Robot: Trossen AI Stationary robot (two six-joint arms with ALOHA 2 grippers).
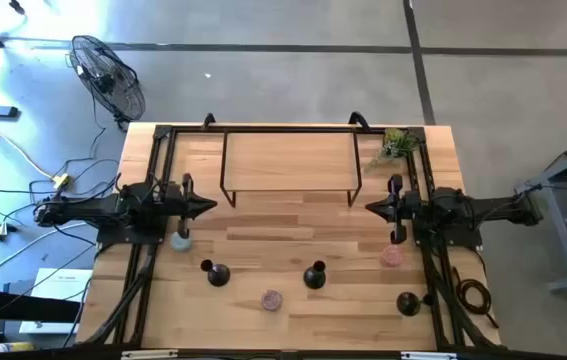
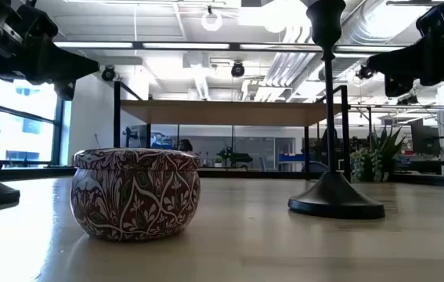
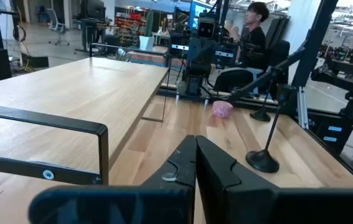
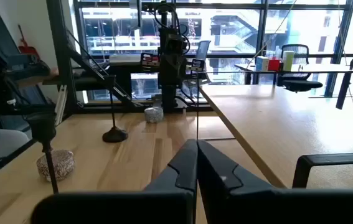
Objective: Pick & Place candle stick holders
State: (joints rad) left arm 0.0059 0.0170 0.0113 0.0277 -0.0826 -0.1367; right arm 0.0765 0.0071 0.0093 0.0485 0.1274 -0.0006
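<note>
- Both hands, left hand (image 1: 206, 208) and right hand (image 1: 372, 208), rest shut at opposite ends of the shelf (image 1: 290, 160), holding nothing.
- Picking seems not yet begun; next, spread fingers over a candle stick holder (image 1: 314, 275).

Open tabletop (image 1: 283, 225) between shelf (image 1: 288, 160) and holders (image 1: 314, 277).

Pale planked wood table (image 1: 293, 225) with a smooth matt finish; candle stick holders (image 1: 314, 276) matt black; patterned tin (image 2: 136, 193) faintly glossy.

A wooden table (image 1: 293, 215) carries three black candle holders (image 1: 217, 274), three small tins (image 1: 271, 299), a raised shelf (image 1: 288, 155) and a plant (image 1: 396, 146)
</note>
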